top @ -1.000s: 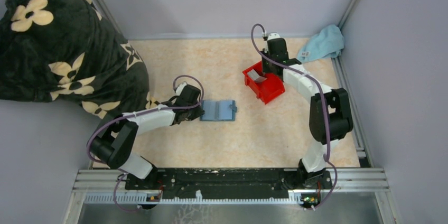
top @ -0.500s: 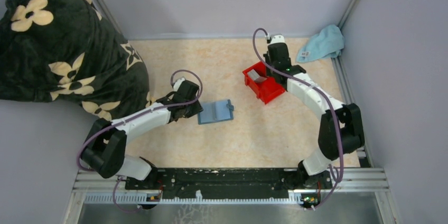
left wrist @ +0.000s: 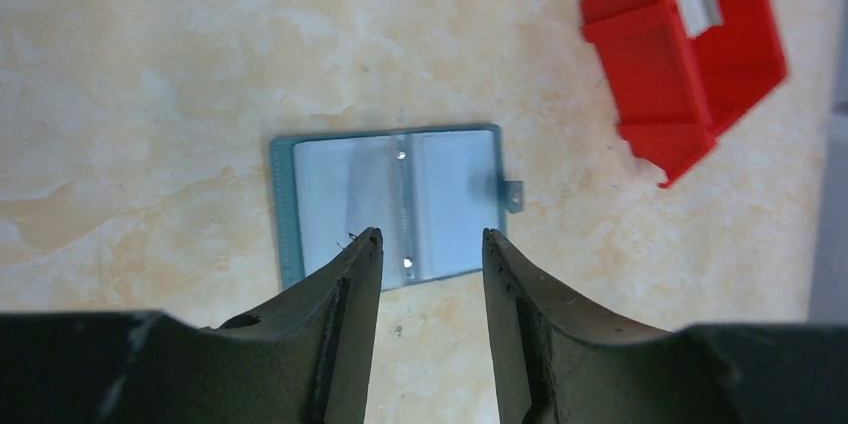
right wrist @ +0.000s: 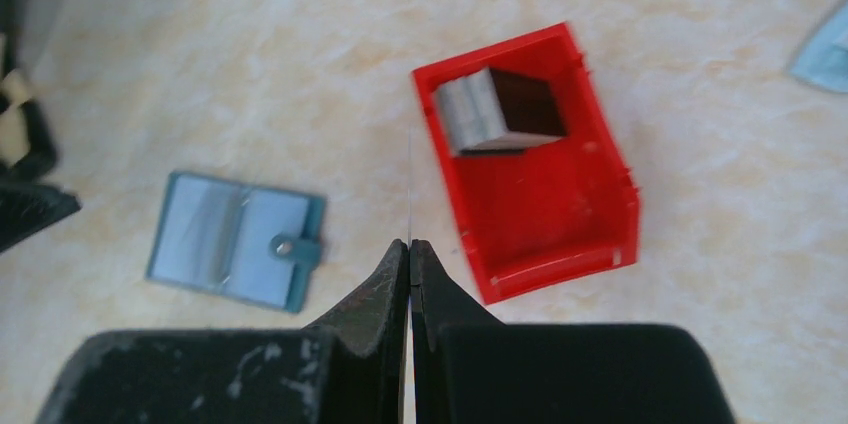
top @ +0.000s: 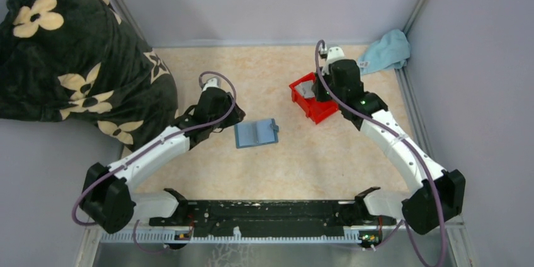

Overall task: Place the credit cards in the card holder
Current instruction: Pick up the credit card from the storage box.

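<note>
The teal card holder (top: 255, 133) lies open and flat on the table, with its snap tab to the right. It also shows in the left wrist view (left wrist: 395, 199) and the right wrist view (right wrist: 235, 239). My left gripper (left wrist: 428, 239) is open and empty, hovering by the holder's far left corner. My right gripper (right wrist: 410, 244) is shut on a credit card (right wrist: 410, 184), seen edge-on as a thin line, above the red bin. More grey credit cards (right wrist: 470, 114) lean in the bin's far end.
The red plastic bin (top: 321, 111) sits right of centre and shows in the wrist views (left wrist: 690, 114) (right wrist: 550, 234). A light blue cloth (top: 384, 51) lies at the back right corner. A dark floral blanket (top: 69, 59) covers the left side.
My right gripper has risen above the bin, with a card held. My left arm has risen, and the holder has turned slightly.
</note>
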Motion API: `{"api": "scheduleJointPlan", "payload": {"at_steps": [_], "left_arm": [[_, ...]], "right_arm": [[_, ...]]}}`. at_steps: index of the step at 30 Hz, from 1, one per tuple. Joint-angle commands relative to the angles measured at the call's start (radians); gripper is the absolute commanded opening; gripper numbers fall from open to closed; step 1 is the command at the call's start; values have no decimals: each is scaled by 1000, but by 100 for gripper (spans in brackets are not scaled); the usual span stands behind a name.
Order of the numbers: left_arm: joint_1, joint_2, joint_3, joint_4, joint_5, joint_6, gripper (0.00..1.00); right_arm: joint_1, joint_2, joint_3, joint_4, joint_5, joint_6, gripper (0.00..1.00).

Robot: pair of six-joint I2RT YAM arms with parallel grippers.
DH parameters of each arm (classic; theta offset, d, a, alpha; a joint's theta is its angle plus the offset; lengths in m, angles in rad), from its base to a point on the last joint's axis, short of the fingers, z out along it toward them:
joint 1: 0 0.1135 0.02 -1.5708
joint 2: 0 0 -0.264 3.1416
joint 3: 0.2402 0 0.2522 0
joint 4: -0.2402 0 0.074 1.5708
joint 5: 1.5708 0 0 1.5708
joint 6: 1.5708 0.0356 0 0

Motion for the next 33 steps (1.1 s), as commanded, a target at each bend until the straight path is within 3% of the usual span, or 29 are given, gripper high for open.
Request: {"api": "scheduleJointPlan", "payload": {"at_steps": [1,8,17,26,33], "left_arm": [[-4,-126,-68,177,155,126,49],[-5,-162,-122,341,477,222,54],[-5,-124,-131,408,801,292,52],[-6,-86,-143,417,1017,337,50],[-11,-63,-153,398,1093,376,48]], "right_arm": [[18,-92,-45,-65,-314,49,0],[69,-194,-170,-60,-618,86,0],[129,-226,-301,37,-806,163,0],[130,-196,-347,138,-893,211,0],[130,-147,-338,176,-922,217,0]]}}
